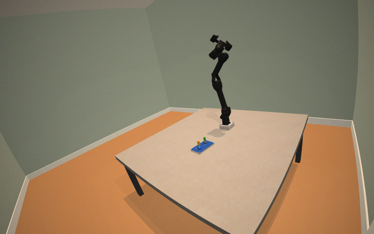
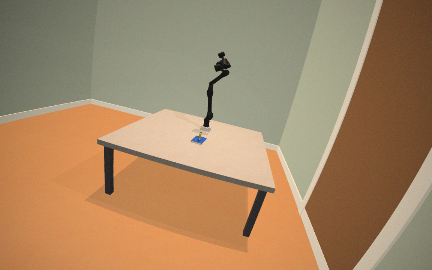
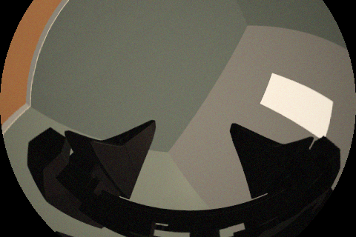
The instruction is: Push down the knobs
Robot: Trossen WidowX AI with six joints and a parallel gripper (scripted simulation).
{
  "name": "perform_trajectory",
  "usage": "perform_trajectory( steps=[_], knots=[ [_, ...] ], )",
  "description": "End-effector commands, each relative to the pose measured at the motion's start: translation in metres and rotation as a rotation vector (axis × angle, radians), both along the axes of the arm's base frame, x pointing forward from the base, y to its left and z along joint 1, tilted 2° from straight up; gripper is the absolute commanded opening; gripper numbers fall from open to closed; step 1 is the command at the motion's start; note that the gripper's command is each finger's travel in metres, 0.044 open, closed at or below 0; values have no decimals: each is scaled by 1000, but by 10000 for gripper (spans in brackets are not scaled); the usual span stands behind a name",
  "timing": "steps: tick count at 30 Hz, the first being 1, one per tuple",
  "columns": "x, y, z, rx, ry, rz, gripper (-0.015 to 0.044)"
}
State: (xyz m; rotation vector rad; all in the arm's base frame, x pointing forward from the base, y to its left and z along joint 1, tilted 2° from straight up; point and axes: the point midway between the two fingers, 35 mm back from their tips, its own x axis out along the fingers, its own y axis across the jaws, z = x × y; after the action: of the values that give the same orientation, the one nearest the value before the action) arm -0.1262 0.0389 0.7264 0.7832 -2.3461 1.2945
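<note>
The blue circuit board [image 1: 203,147] [image 2: 194,138] stands on short legs on the table, in front of the arm's base. An orange knob [image 1: 198,142] [image 2: 200,135] stands upright above a blue potentiometer [image 1: 199,148], with a small stretch of shaft showing below it. A green knob [image 1: 204,138] [image 2: 200,132] stands upright above a dark potentiometer [image 1: 205,142]; in the exterior view it is mostly hidden behind the orange knob. My gripper [image 1: 222,39] [image 2: 223,58] [image 3: 194,127] is open and empty, high above the table, far from the board and pointing up.
The table [image 1: 231,174] [image 2: 164,147] carries the arm's white base [image 1: 226,126] [image 2: 206,128] behind the board. The arm rises almost straight up from it. The wrist view shows only walls, ceiling, a bright ceiling panel [image 3: 300,104] and some floor; the board is out of that view.
</note>
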Motion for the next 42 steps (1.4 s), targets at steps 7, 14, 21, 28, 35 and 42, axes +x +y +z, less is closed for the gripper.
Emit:
perform_trajectory(
  steps=[7, 14, 21, 28, 35, 42],
  knots=[
    [6, 39, 6, -139, 29, -50, 216],
    [19, 65, 11, -191, 96, -116, 33],
    [30, 86, 9, -238, 138, -167, 0],
    [49, 126, 7, -370, 197, -231, 0],
    [80, 177, 1, -548, 281, -309, 0],
    [118, 224, -14, -716, 380, -394, 0]
  ],
)
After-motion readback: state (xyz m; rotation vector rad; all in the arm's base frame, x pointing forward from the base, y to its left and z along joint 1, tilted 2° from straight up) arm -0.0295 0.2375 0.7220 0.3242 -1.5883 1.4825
